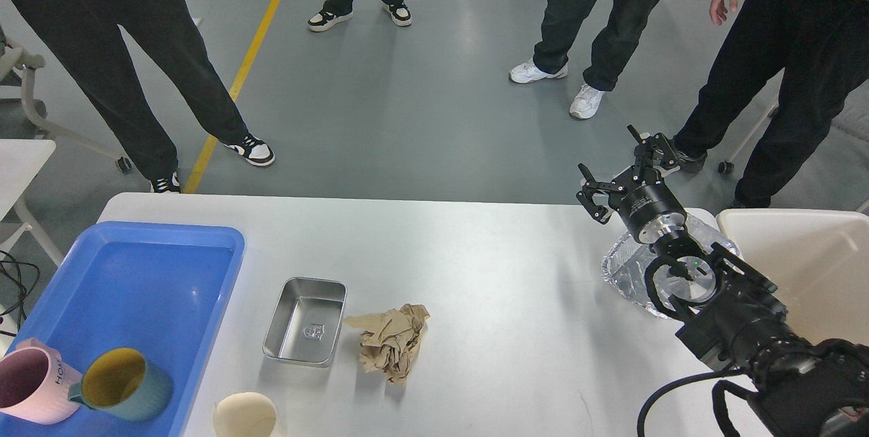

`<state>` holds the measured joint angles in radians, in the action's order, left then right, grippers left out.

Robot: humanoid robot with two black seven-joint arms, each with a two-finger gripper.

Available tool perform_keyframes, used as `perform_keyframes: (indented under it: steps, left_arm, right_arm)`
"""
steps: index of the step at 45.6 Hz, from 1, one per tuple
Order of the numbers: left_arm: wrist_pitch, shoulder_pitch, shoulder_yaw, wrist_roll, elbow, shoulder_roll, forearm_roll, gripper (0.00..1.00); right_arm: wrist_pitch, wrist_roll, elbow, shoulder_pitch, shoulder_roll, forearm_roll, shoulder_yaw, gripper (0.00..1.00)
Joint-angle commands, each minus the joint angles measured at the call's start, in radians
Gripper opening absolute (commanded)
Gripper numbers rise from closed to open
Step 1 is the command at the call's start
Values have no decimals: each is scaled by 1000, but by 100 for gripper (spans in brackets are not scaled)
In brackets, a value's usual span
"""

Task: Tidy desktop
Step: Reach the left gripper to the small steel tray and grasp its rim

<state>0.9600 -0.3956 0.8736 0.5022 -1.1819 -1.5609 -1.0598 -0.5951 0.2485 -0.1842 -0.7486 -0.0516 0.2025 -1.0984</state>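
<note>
The white desktop (pixel 475 254) fills the lower part of the head view. On it lie a small steel tray (pixel 305 321), a crumpled brown paper (pixel 392 342) beside it, a cream cup (pixel 246 416) at the front edge, and a crinkled foil dish (pixel 628 267) at the right. My right gripper (pixel 619 169) is open and empty, raised above the desktop's far right edge, just beyond the foil dish. My left gripper is out of view.
A blue plastic tray (pixel 136 274) at the left holds a pink mug (pixel 30 386) and a teal mug (pixel 122 385). A cream bin (pixel 808 260) stands at the right. Several people stand on the grey floor beyond the desktop. A small white side table (pixel 20 159) is at far left.
</note>
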Motion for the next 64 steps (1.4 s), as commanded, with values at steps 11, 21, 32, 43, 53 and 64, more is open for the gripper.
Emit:
perform_keyframes:
  steps: [11, 21, 32, 43, 53, 64]
  left_arm:
    - [0, 0, -28, 41, 2, -13, -12, 84]
    - [0, 0, -28, 41, 8, -14, -19, 85]
    - [-24, -14, -22, -265, -56, 111, -14, 84]
    - [-86, -170, -28, -763, -182, 548, -45, 83]
    - [-99, -223, -105, -826, -179, 720, -207, 83]
    - [-129, -226, -166, -846, -144, 855, -347, 83]
  right_arm:
    - [0, 0, 2, -1, 6, 0, 0, 100]
    - [0, 0, 0, 0, 6, 0, 0, 100]
    - [0, -2, 0, -3, 6, 0, 0, 100]
    - [0, 0, -8, 5, -2, 0, 0, 100]
    - [0, 0, -8, 9, -1, 0, 0, 100]
    - [-2, 0, -8, 11, 4, 0, 0, 100]
